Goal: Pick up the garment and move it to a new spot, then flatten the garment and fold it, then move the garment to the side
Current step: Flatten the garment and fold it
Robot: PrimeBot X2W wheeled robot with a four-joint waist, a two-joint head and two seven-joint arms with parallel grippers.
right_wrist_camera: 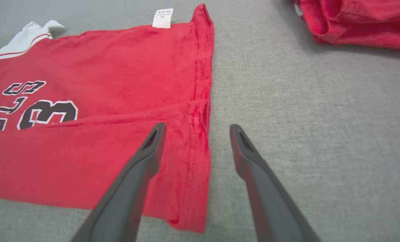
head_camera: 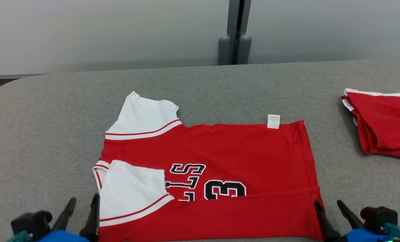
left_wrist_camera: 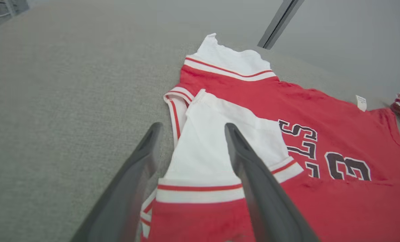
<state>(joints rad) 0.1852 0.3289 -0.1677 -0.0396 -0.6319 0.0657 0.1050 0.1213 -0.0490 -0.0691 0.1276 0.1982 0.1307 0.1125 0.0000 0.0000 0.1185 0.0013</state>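
The garment [head_camera: 216, 158] is a red jersey with white sleeves and black numbers, lying flat on the grey table [head_camera: 52, 111], its near long edge folded over toward the middle. My left gripper [head_camera: 84, 201] stands open at the garment's near left corner, one finger over the white sleeve [left_wrist_camera: 213, 148] and one over the table. My right gripper [head_camera: 327, 203] is open at the near right corner, straddling the hem [right_wrist_camera: 200, 134]. Neither holds any cloth. The garment [left_wrist_camera: 253, 101] and the left gripper [left_wrist_camera: 191, 129] show in the left wrist view, the garment [right_wrist_camera: 112, 87] and the right gripper [right_wrist_camera: 196, 129] in the right wrist view.
A second red and white garment [head_camera: 385, 124] lies folded at the table's right edge, also at the top of the right wrist view [right_wrist_camera: 358, 23]. A grey post [head_camera: 235, 37] stands behind the table against a pale wall. Bare grey table surrounds the jersey on the left and far side.
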